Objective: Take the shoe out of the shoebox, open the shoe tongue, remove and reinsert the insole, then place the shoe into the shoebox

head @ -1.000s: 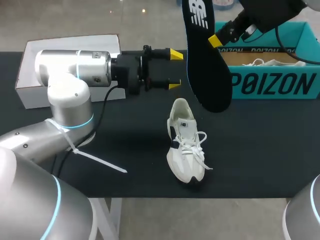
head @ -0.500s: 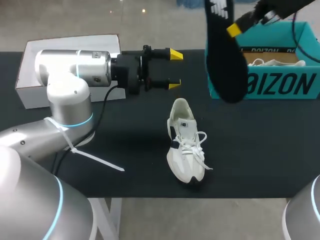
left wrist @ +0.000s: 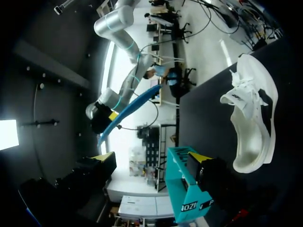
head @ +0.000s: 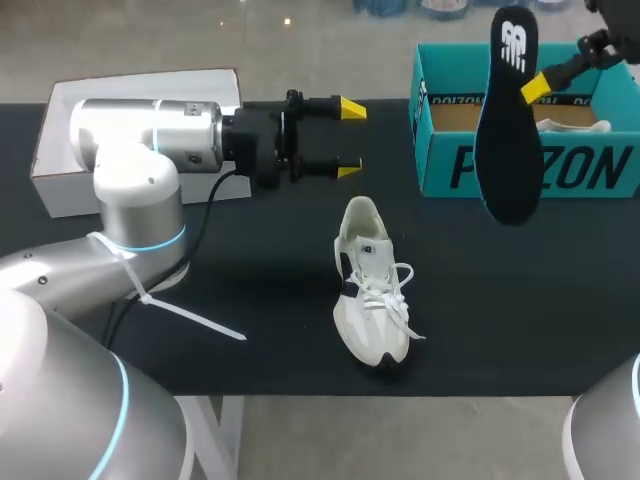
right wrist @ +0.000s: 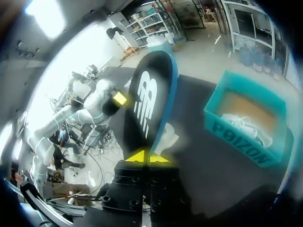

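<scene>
Gripping the black insole (head: 505,140), the right claw (head: 537,87) holds it upright before the teal shoebox (head: 450,160) at two o'clock. The white shoe (head: 370,290) lies centre on the surface (head: 250,280), and the left claw (head: 350,140) gapes open at its eleven o'clock.

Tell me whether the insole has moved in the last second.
Yes: the insole has shifted right, away from the shoe, now overlapping the shoebox.

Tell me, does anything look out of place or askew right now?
Nothing spilled or damaged. The insole hangs in the air from the right hand, near the shoebox; the shoe stands upright on the table, laces loose.
</scene>
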Tool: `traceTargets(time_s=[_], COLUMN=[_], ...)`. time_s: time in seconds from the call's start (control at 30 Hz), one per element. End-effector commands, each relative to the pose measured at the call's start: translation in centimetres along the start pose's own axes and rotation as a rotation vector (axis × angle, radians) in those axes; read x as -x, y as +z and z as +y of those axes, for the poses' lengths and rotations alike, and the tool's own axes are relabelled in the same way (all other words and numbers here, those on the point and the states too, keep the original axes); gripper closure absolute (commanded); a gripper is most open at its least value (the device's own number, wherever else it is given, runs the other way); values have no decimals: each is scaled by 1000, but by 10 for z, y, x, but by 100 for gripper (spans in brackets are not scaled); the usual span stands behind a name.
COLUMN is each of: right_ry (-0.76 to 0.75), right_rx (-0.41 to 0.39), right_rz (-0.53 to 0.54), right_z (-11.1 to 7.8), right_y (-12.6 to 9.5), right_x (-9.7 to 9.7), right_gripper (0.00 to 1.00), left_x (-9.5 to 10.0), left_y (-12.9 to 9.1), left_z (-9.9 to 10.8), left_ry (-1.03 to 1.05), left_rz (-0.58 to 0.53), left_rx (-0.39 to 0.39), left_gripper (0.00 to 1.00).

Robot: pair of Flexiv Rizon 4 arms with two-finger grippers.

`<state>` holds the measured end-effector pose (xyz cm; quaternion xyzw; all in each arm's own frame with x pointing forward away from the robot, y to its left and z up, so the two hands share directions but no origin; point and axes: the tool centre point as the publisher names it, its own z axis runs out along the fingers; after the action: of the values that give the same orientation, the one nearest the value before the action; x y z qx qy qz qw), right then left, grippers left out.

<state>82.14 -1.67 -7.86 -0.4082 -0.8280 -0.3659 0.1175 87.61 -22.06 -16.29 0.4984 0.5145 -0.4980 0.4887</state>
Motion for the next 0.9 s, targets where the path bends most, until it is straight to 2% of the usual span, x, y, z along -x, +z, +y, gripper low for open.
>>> traceTargets(time_s=[0.03,0.33,0.47,0.7,0.9], right_ry=[6,16,29,-2,-7], right_rx=[-30,-107,-131,-182,-200], right_rz=[117,179,208,262,288], right_z=[20,54,64,79,83], right_y=[33,89,110,141,155], right_x=[13,30,34,14,4], right_gripper=[100,100,100,100,100], left_x=[-1,-1,-1,-1,-1], left_y=[1,1,1,1,1], left_z=[0,0,0,0,0], left_ry=[2,2,2,2,2], left_rz=[-3,-3,-3,-3,-3], left_rx=[3,3,3,3,3], left_gripper=[0,0,0,0,0])
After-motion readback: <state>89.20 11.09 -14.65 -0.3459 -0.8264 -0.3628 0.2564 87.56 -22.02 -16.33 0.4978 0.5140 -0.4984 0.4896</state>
